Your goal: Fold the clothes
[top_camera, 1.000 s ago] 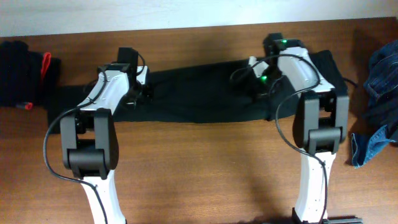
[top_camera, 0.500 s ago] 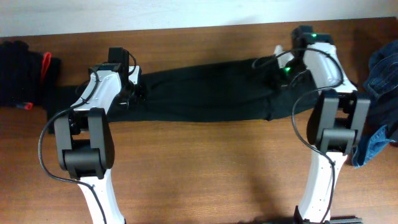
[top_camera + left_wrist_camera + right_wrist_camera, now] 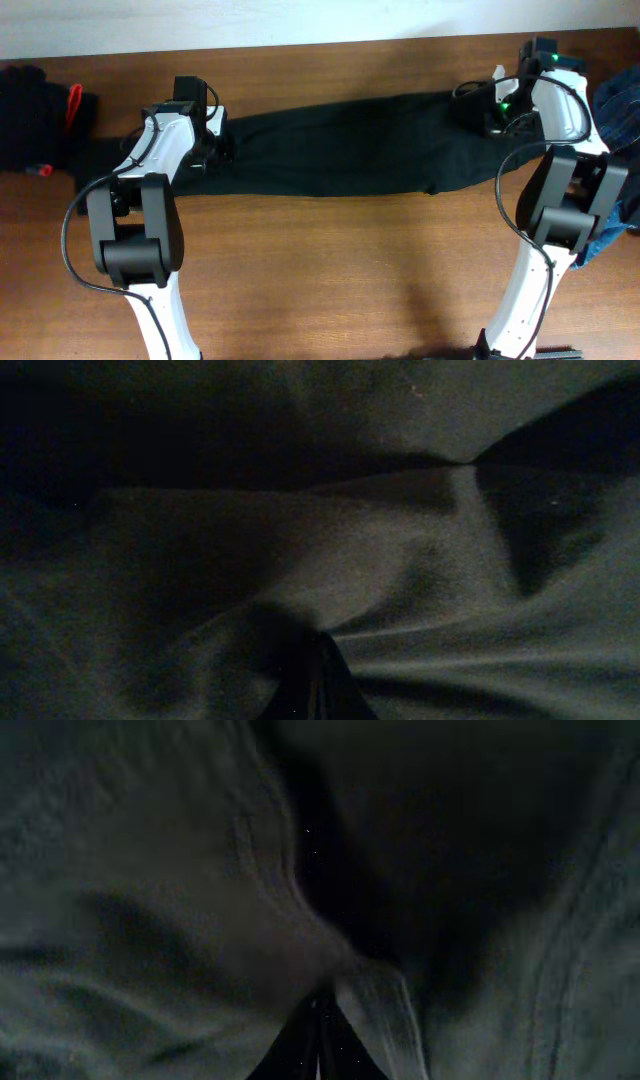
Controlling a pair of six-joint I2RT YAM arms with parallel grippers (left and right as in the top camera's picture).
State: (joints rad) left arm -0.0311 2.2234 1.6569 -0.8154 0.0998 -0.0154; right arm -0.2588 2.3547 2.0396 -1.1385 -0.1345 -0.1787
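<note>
1. Plainly, the black garment (image 3: 340, 150) lies as a long band across the wooden table (image 3: 320, 260), spanning from the left gripper (image 3: 218, 148) at one end to the right gripper (image 3: 482, 110) at the other.
2. The left gripper's fingers are pinched together on a gathered ridge of the cloth (its wrist view shows creases fanning out from the closed tips). A little more of the fabric reaches past it on its outer side.
3. The right gripper is likewise clamped on the cloth, and its wrist camera shows a fold drawn up into the meeting fingertips. This end of the garment sits slightly farther from the arm bases than the left gripper's end.
4. Between the two grippers the band sags a little toward the arm bases along its near edge.
5. Outward of the right gripper lies a heap of blue denim (image 3: 612, 120), just beside that arm.
6. Outward of the left gripper, well apart from it, sits a dark pile of clothing (image 3: 30, 120) with a red piece (image 3: 73, 102) on it.
</note>
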